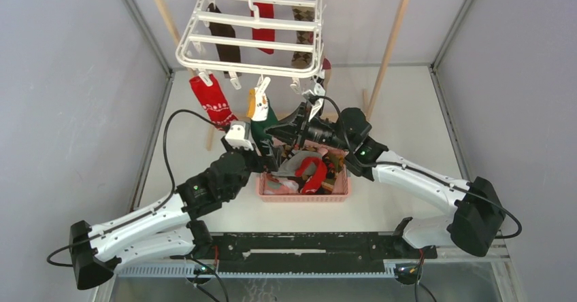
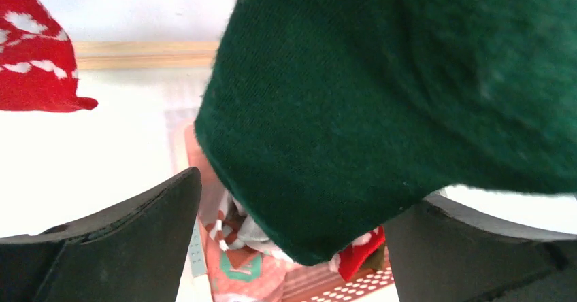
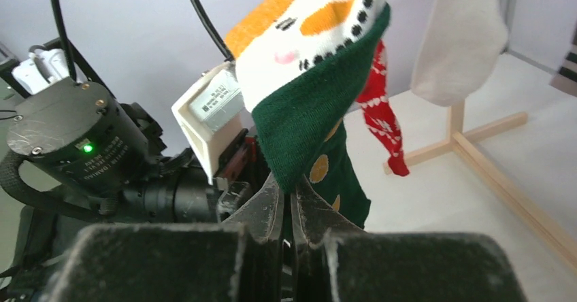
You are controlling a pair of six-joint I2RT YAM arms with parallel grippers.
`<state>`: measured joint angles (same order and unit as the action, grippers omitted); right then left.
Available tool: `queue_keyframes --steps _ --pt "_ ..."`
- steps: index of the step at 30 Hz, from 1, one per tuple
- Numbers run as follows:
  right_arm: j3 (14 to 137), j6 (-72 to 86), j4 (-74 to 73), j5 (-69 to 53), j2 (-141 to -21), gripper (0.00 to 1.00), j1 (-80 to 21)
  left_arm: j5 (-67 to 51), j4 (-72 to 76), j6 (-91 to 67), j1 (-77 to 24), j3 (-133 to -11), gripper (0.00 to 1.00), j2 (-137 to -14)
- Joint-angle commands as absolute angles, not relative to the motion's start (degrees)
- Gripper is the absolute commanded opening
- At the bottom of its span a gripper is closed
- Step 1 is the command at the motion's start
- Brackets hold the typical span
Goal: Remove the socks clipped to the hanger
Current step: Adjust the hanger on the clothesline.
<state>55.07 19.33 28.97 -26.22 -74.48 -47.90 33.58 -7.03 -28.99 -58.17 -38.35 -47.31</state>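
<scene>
A: Green sock (image 3: pixel 306 111) hangs off a front clip of the hanger (image 1: pixel 286 46). Right gripper (image 3: pixel 289 190) is pinched tight on its edge. Left gripper (image 2: pixel 306 193) is wide apart at the toe, no hold.

B: So grip's made. Next probably a firm tug down, then drop it in the basket (image 1: pixel 272 195). Count?

A: 1 hanger, 1 basket, 2 grippers. Approx. 5 socks (image 1: pixel 212 103) clipped, maybe more hidden.

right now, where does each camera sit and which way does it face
Top external: high behind the arm bases, looking down at the hanger, the green sock and the pink basket; both arms show whole.
Left wrist: on the left arm, looking past its open left tool at the green sock's lower end; only two dark fingers show.
Right wrist: on the right arm, facing the left arm's wrist; its right tool is shut on the green sock's edge.
Shared: both wrist views show the green sock and red sock.
</scene>
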Motion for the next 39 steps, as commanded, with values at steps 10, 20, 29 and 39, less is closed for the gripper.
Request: queue_keyframes --steps 10,20,29,39 --pt "64.0 18.7 28.4 -28.1 -79.7 0.09 -51.9 44.8 -3.0 -25.8 -58.1 -36.0 0.66 -42.1" --pt "67.7 18.6 26.0 -29.2 -82.3 0.31 -52.9 42.5 -6.4 -28.2 -53.3 -36.4 0.26 -39.8" --pt "67.0 14.2 15.5 -27.2 -75.8 0.49 -51.8 35.2 -9.2 -28.9 -45.9 -38.4 0.22 -39.1" --pt "57.7 14.7 12.3 -27.9 -62.0 0.54 -43.0 31.7 -11.7 -27.5 -41.8 -41.7 0.22 -40.3"
